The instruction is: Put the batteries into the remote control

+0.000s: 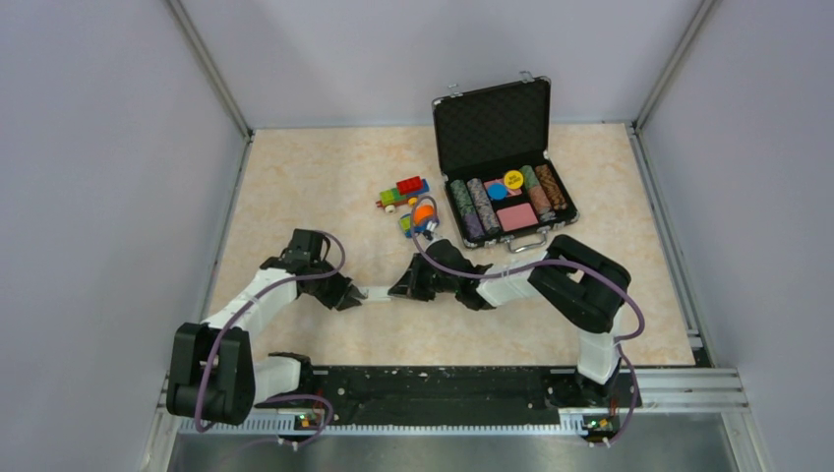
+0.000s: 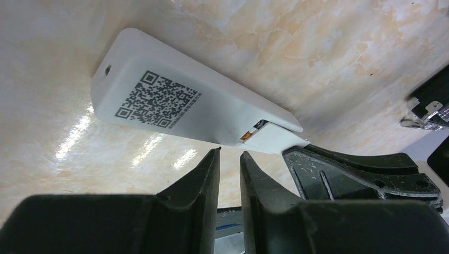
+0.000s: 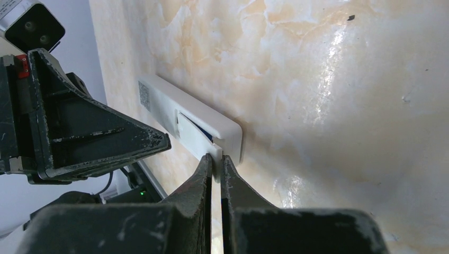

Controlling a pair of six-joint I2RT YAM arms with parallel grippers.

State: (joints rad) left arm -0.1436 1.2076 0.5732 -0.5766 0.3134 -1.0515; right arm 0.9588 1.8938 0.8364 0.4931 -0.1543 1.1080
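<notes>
Left wrist view, Ben: the remote control [image 2: 174, 106] is lying back-up on the desk [image 2: 344, 63], centre-left of the frame, with the batteries [image 2: 247, 136] peeking out orange and blue. What is worrying you?

Ana, the right pincer [image 3: 216, 157] is clamping the thin flat battery cover [image 3: 191, 132], while the left pincer [image 2: 229, 153] is standing slightly apart beside the remote's edge, gripping nothing. I am guessing that smooth, rounded white plastic risks skating over the glossy marbled surface, leaving the cover jamming crooked instead of sliding home.
</notes>
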